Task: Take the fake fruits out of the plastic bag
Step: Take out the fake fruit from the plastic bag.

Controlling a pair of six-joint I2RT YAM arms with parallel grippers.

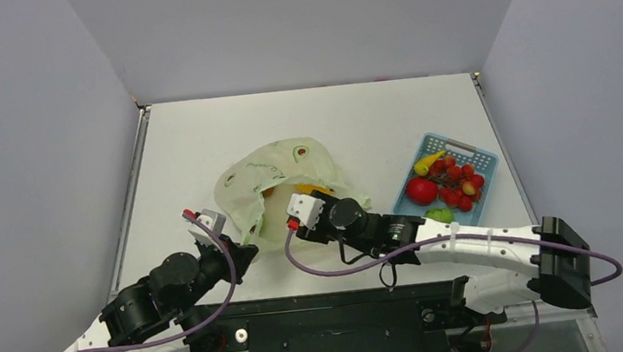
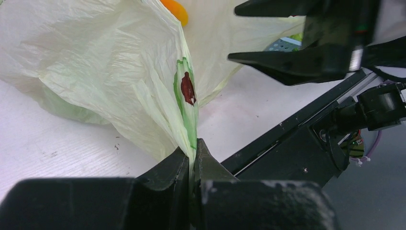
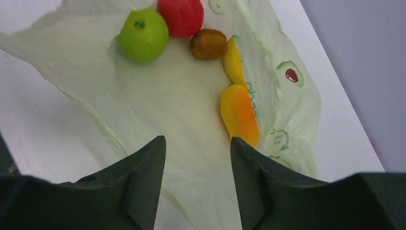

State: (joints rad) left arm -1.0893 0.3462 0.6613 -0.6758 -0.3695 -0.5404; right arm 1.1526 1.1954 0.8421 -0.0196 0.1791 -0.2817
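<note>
The pale yellow-green plastic bag (image 1: pixel 276 166) lies mid-table with its mouth towards the arms. My left gripper (image 2: pixel 194 148) is shut on a bunched edge of the bag (image 2: pixel 95 62) and holds it up. My right gripper (image 3: pixel 197 139) is open at the bag's mouth, with only bag film (image 3: pixel 182 96) under its empty jaws. Inside lie fake fruits: a green apple (image 3: pixel 142 34), a red fruit (image 3: pixel 181 17), a brown one (image 3: pixel 208 44), a yellow one (image 3: pixel 233 62) and an orange-yellow one (image 3: pixel 238 114) just beyond the right fingertip.
A blue lattice basket (image 1: pixel 481 158) stands to the right of the bag. It holds a red apple (image 1: pixel 420 191), a cluster of small red fruits (image 1: pixel 457 182), a yellow piece (image 1: pixel 425 164) and a green one (image 1: pixel 440 214). Grey walls enclose the table.
</note>
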